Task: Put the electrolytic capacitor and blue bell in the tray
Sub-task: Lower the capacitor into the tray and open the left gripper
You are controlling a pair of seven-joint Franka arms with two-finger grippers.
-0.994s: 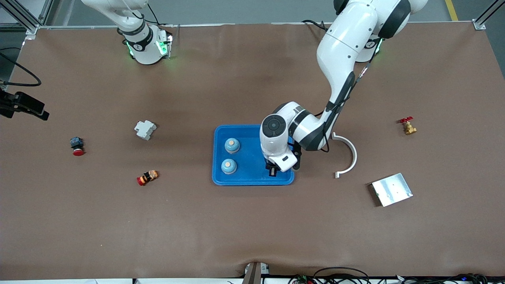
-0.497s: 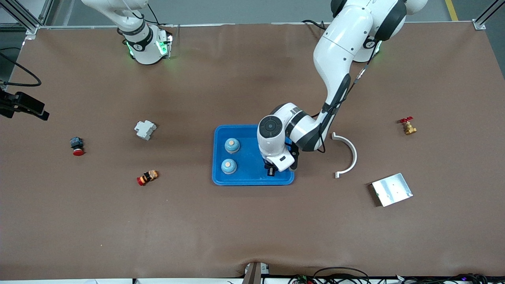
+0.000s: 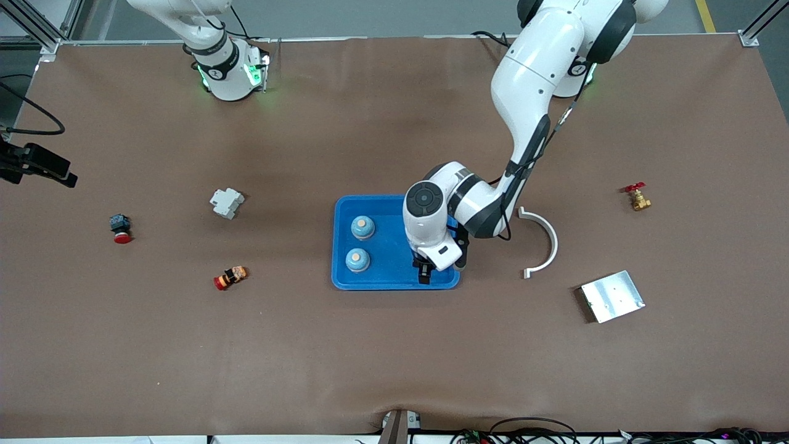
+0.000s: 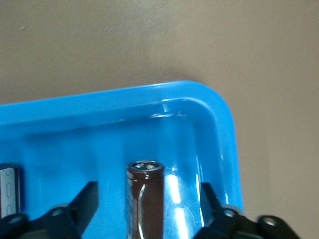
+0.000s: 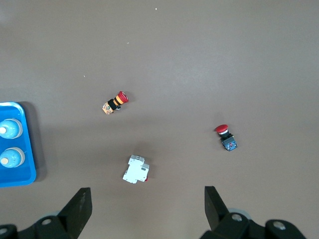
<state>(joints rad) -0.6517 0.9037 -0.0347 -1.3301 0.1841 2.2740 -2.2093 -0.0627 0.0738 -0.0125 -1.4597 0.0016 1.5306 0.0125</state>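
Observation:
The bright blue tray (image 3: 388, 274) sits mid-table. Two blue bells (image 3: 362, 227) (image 3: 357, 259) stand in its half toward the right arm's end. My left gripper (image 3: 424, 275) is low over the tray's corner nearest the front camera, toward the left arm's end. In the left wrist view the brown electrolytic capacitor (image 4: 145, 196) lies on the tray floor (image 4: 65, 149) between the left gripper's (image 4: 148, 193) open fingers, apart from both. My right gripper (image 5: 147, 196) hangs open and empty, high over the right arm's end of the table.
Toward the right arm's end lie a white breaker (image 3: 227, 202), a red-orange button (image 3: 230, 277) and a red push button (image 3: 120, 228). Toward the left arm's end are a white arc (image 3: 543, 243), a metal plate (image 3: 612, 296) and a brass valve (image 3: 637, 197).
The left gripper has opened and let go of the capacitor, which now rests in the tray. The right arm has not moved.

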